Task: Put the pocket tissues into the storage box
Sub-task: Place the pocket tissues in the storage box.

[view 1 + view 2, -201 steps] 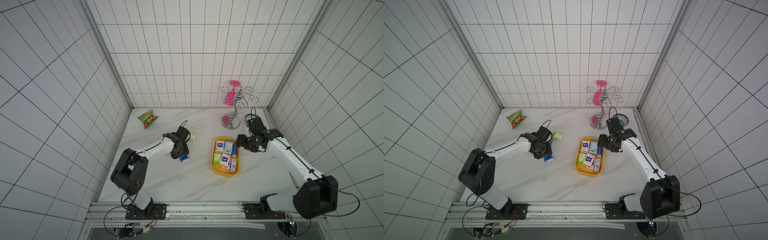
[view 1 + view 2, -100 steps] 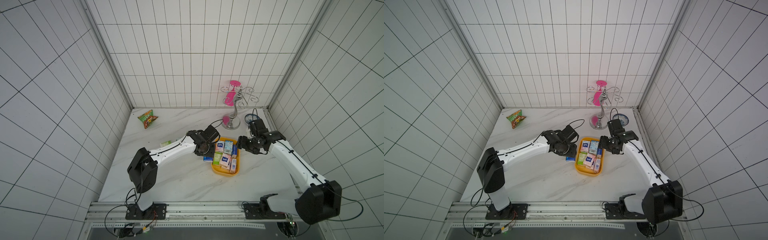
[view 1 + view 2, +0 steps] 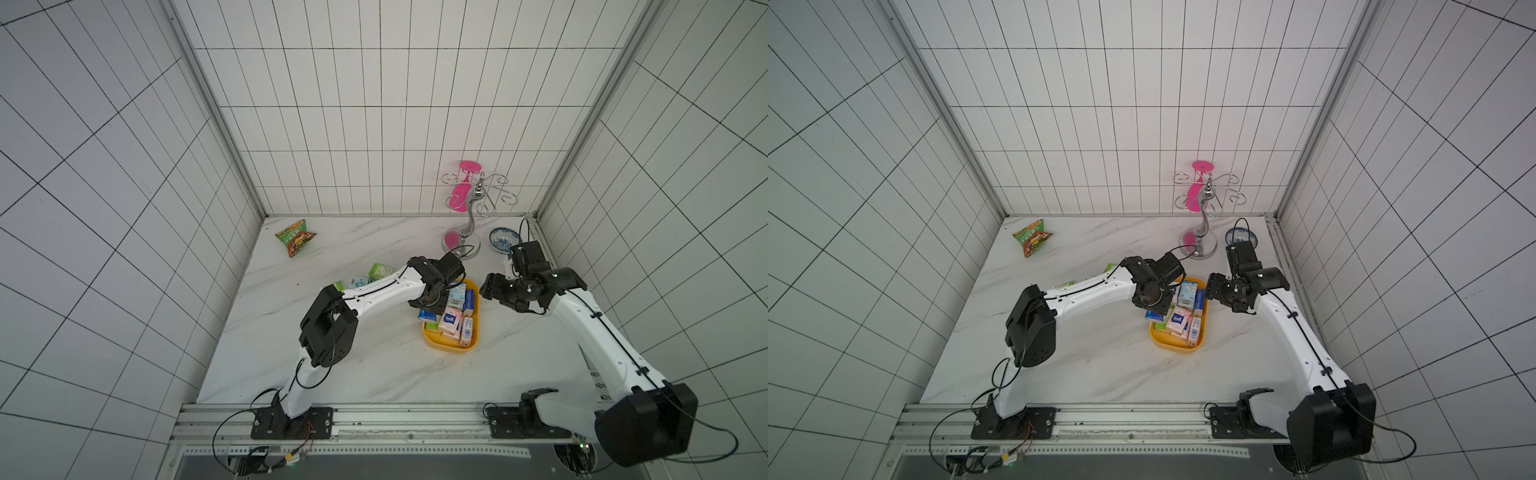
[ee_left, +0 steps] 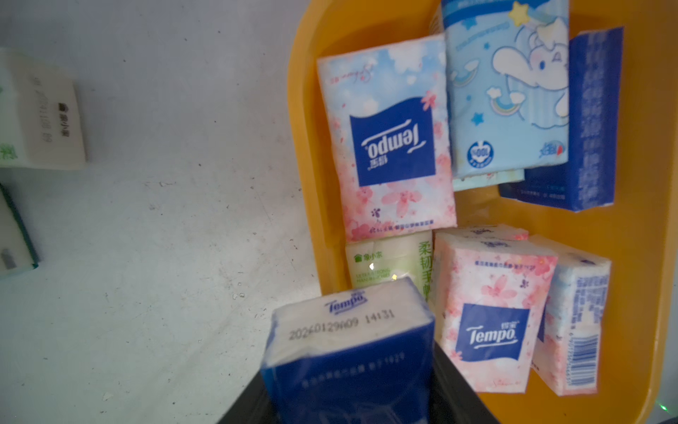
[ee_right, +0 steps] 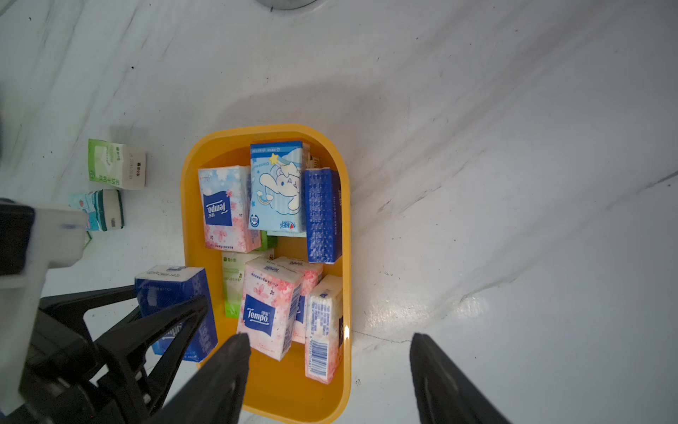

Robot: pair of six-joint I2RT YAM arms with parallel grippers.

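The yellow-orange storage box (image 3: 449, 349) (image 3: 1177, 348) (image 5: 279, 396) lies right of the table's middle and holds several pocket tissues, pink-white, pale blue, dark blue and light green. My left gripper (image 3: 430, 313) (image 4: 348, 396) is shut on a dark blue packet (image 4: 348, 352) (image 5: 172, 293) and hangs over the box's left rim (image 4: 304, 147). My right gripper (image 3: 488, 289) (image 5: 327, 339) stands open beside the box's far right corner, holding nothing. On the table left of the box lie a light green packet (image 3: 379, 271) (image 5: 115, 165) and a teal-white one (image 3: 359, 281) (image 5: 101, 209).
A green-orange snack bag (image 3: 296, 239) lies at the back left. A silver hook stand (image 3: 467, 232) with a pink piece rises behind the box. A small blue-and-white bowl (image 3: 505, 240) sits in the back right corner, just behind my right wrist.
My left arm has swung right from the middle-left of the table to the box's left rim, carrying the dark blue packet. The right arm has hardly moved.
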